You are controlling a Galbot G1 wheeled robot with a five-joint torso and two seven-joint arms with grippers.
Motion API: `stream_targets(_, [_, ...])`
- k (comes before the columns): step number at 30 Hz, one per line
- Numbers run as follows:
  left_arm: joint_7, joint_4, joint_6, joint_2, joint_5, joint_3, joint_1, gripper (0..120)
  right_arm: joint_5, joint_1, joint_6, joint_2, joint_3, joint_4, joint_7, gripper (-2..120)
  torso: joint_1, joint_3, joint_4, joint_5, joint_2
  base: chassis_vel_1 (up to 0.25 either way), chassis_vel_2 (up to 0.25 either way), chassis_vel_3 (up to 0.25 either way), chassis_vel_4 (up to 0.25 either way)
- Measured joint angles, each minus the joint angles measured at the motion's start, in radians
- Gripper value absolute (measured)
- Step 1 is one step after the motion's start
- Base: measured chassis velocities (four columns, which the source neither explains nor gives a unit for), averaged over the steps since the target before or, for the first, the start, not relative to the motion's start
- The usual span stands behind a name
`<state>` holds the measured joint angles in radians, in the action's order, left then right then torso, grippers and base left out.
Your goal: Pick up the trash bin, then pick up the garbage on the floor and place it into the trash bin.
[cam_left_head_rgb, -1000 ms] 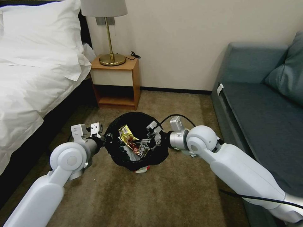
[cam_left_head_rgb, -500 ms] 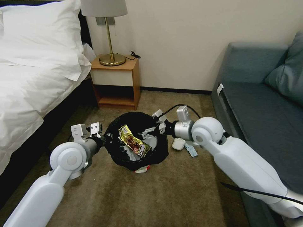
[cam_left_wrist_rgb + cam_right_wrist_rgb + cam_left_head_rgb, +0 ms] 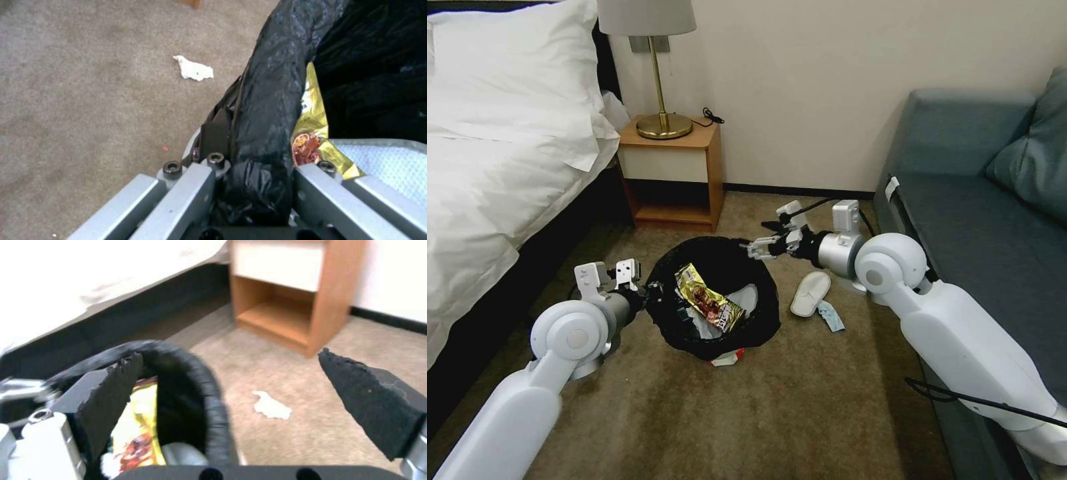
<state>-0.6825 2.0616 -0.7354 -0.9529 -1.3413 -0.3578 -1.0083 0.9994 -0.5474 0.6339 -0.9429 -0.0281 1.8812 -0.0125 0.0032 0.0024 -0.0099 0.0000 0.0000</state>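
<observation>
The left gripper (image 3: 249,186) pinches the near-left rim of the bin (image 3: 760,313), which hangs above the carpet holding a gold wrapper (image 3: 707,305). The right gripper (image 3: 764,245), jaws spread and empty, hangs over the bin's far-right rim: one drop seems done. Next it likely needs to reach for the tissue (image 3: 271,406) or slipper (image 3: 810,293). The bin's base is mostly hidden.

Crinkly glossy black plastic lines the trash bin (image 3: 714,303); a shiny gold foil wrapper (image 3: 707,305) lies inside; the carpet (image 3: 760,413) looks rough and matt, the nightstand (image 3: 677,173) smooth wood, the left gripper (image 3: 249,200) brushed metal
</observation>
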Motion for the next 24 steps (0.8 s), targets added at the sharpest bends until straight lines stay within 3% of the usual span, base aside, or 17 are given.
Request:
stream_targets(14, [-0.003,0.007,0.0,0.004,-0.008,-0.018,-0.004,3,-0.05,-0.113,-0.17,0.023,0.039,0.024,-0.187,100,0.0,0.0,0.0,0.0,0.0,0.0,0.0,0.0,0.0])
stream_targets(16, [-0.007,0.011,0.0,0.008,-0.012,-0.025,-0.008,3,-0.1,-0.16,-0.227,0.024,0.058,0.022,-0.216,100,0.0,0.0,0.0,0.0,0.0,0.0,0.0,0.0,0.0])
stream_targets(24, [-0.01,0.031,0.0,0.031,-0.025,-0.047,-0.025,3,-0.251,-0.334,-0.3,0.026,0.16,0.024,-0.213,100,0.0,0.0,-0.0002,0.0002,0.0,0.0,0.0,0.0,0.0])
